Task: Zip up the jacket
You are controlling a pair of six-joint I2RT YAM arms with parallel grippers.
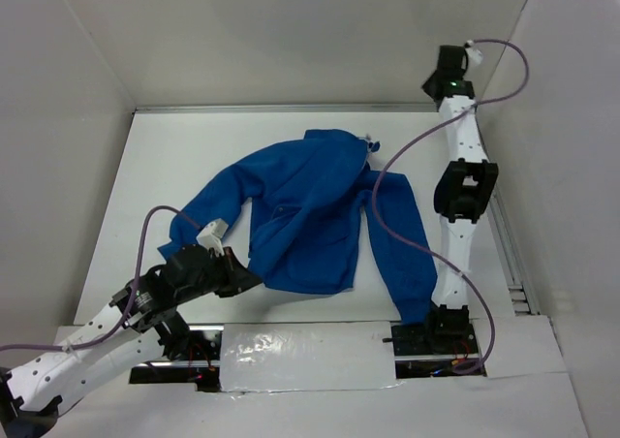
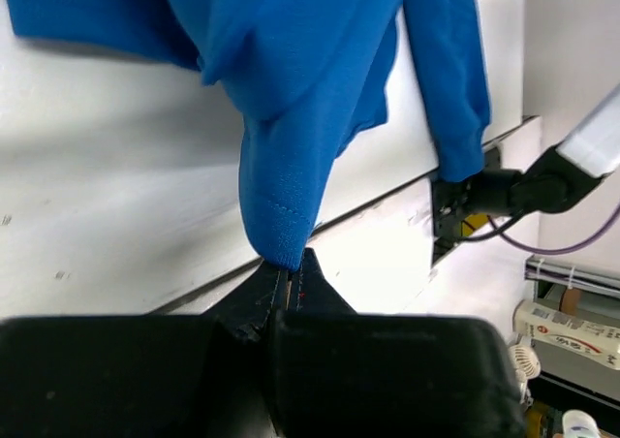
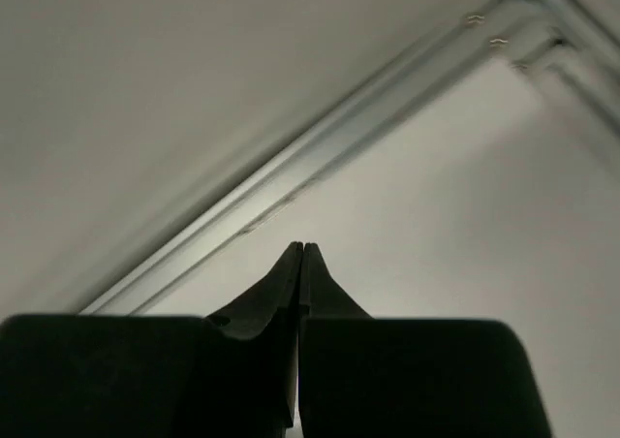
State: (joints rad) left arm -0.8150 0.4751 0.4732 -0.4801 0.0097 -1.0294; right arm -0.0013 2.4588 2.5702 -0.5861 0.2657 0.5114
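Note:
The bright blue jacket (image 1: 310, 215) lies spread on the white table, collar toward the back and one sleeve trailing to the near right. My left gripper (image 1: 247, 276) sits at its near left hem corner. In the left wrist view that gripper (image 2: 291, 268) is shut on a pinched tip of the jacket (image 2: 291, 118), and the fabric rises away from the jaws. I cannot make out the zipper. My right arm (image 1: 463, 157) is reared up at the far right, away from the jacket. My right gripper (image 3: 302, 249) is shut on nothing and faces a bare wall.
A purple cable (image 1: 387, 176) from the right arm loops over the jacket's right sleeve. A metal rail (image 1: 291, 109) runs along the table's back edge. Enclosure walls stand close at the left, back and right. The right arm's base (image 1: 436, 327) is by the sleeve's cuff. A white tube and bottles lie beyond the table.

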